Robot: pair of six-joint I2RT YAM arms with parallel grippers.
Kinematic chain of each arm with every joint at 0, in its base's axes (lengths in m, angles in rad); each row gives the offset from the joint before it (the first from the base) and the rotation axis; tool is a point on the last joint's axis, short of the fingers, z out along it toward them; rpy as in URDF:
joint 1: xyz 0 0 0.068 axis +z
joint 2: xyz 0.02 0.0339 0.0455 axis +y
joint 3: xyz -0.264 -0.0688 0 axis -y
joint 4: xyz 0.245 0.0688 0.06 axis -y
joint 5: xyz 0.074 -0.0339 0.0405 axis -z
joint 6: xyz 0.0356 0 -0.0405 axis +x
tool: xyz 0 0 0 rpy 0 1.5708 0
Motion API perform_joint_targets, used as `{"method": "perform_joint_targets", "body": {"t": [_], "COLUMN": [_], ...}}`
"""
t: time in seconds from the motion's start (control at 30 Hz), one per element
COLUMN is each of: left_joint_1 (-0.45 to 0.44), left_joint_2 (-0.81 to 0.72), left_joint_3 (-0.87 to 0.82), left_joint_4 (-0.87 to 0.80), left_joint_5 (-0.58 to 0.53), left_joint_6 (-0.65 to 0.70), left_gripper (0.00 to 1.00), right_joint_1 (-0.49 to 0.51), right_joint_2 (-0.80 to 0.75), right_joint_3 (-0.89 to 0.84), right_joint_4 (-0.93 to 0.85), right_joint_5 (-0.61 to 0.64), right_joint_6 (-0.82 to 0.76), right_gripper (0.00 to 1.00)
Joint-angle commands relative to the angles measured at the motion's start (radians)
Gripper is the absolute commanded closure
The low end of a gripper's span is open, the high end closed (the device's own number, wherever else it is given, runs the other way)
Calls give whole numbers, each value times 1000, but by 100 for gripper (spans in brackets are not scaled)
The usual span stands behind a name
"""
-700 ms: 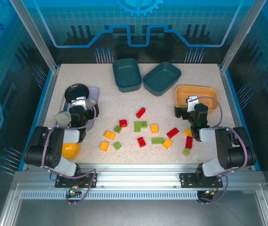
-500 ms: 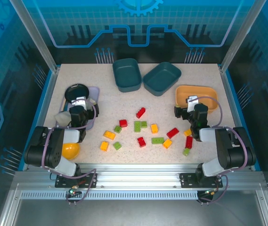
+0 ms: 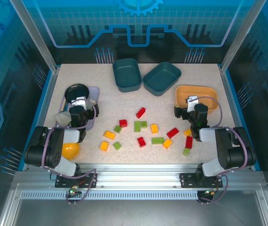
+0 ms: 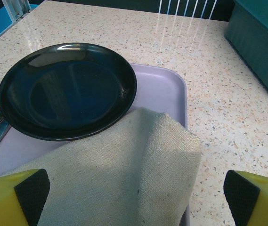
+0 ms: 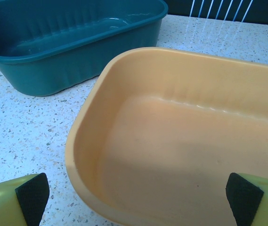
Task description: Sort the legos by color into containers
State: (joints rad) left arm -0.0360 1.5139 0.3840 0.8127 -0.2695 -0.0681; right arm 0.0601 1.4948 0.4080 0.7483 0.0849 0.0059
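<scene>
- Legos (image 3: 142, 141) in red, green and orange are lying mixed and loose on the speckled desk (image 3: 204, 75), across the lower middle of the top view. All of them are sitting outside the trays, and a few at the right are lying just beside the right arm.
- Two teal containers (image 3: 126, 74) are sitting side by side at the upper middle of that frame. The light orange container (image 3: 196, 94) is sitting to their right.
- The right pincer (image 5: 136, 200) is standing wide open and gripping nothing, its yellow tips in the lower corners of the right wrist frame. It is hanging over the near rim of the light orange container. This close view is also showing that container's smooth inside and the ribbed wall of a teal one at upper left.
- The left pincer (image 4: 134, 200) is likewise gaping wide with nothing in it, over a beige cloth (image 4: 124, 174) in the left wrist frame. The cloth is draping over a lavender tray (image 4: 164, 89) and reaching the rim of a black dish (image 4: 68, 89).
- In the top view the left arm is covering most of that cloth, and a round yellow-orange bowl (image 3: 70, 150) is sitting at lower left beside the arm.
</scene>
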Motion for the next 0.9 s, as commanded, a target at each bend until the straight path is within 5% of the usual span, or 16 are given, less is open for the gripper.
{"method": "perform_joint_targets", "body": {"t": [0.0,0.1,0.2,0.3,0.43,0.5,0.57,0.6,0.7,0.87], "left_joint_1": [-5,-15,-73,-150,-274,-278,-253,-231,-147,-150], "left_joint_2": [1,-37,-159,-295,-380,-366,-309,-273,-167,28], "left_joint_3": [7,37,158,225,438,603,837,882,949,1127], "left_joint_4": [16,-66,-359,-448,-610,-851,-1336,-1386,-1355,-1473], "left_joint_5": [-15,-16,-129,-216,-291,-279,-287,-263,72,258], "left_joint_6": [19,34,47,-3,-46,-243,-674,-747,-768,-769], "left_gripper": [1,1,1,1,1,1,1,1,1,1], "right_joint_1": [0,5,41,80,112,97,39,16,-62,-68], "right_joint_2": [9,-26,-142,-310,-452,-428,-348,-306,-200,-24], "right_joint_3": [21,41,121,169,425,606,836,903,989,1115], "right_joint_4": [10,-45,-261,-329,-600,-825,-1299,-1435,-1463,-1592], "right_joint_5": [-13,3,118,231,308,379,391,398,98,-28], "right_joint_6": [-9,-6,-8,-3,66,302,676,778,701,753], "right_gripper": [0,0,0,0,0,0,0,0,10,19]}}
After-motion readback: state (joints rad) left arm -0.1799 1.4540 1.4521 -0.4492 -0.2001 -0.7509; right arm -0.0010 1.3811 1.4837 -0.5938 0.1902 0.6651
